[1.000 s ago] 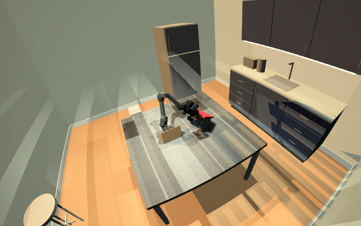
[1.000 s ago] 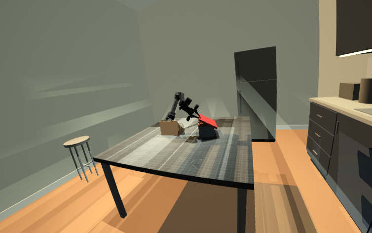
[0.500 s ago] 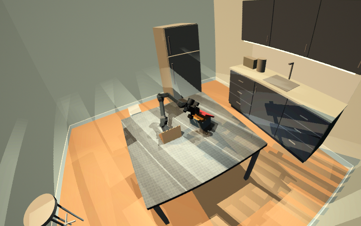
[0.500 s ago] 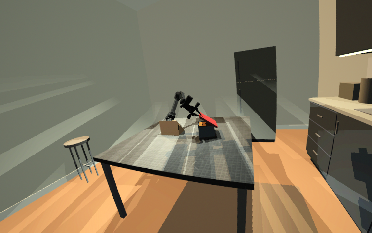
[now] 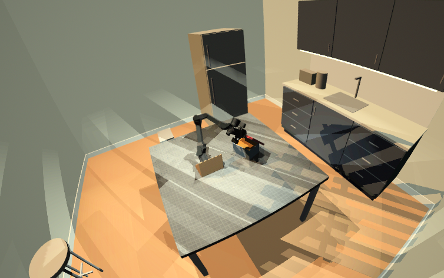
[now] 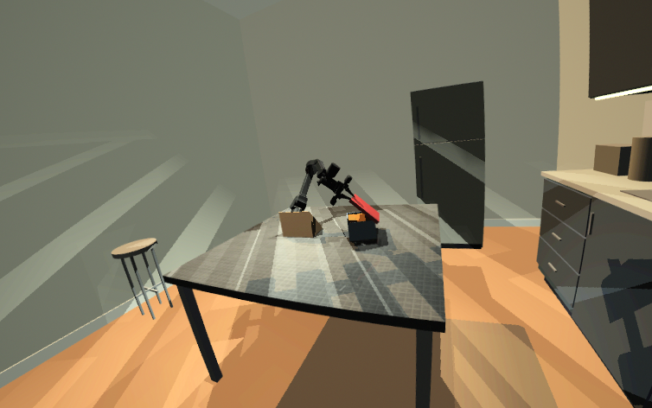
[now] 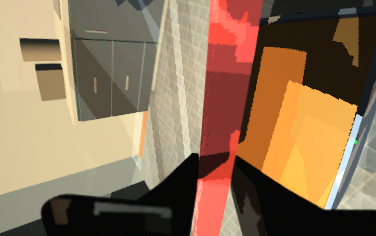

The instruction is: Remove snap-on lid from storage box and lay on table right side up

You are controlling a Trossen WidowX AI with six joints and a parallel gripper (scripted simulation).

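Lid [image 5: 254, 139] [image 6: 364, 208] [image 7: 222, 100] is tilted steeply over the box [image 5: 245, 151] [image 6: 362, 232] [image 7: 369, 95], whose open top shows orange contents [image 5: 246, 143] [image 6: 356, 218] [image 7: 310, 135]. The unsnapping looks done, though whether the far edge of the lid fully clears the rim cannot be told. Carrying it clear, levelling it and laying it right side up on the table [image 5: 209, 203] [image 6: 308, 274] [image 7: 172, 110] are left. The gripper [image 5: 245, 135] [image 6: 351, 196] [image 7: 213, 161] is closed on one edge of the lid; the rest stretches out beyond the fingertips, sloping down away from them, with the box beneath.
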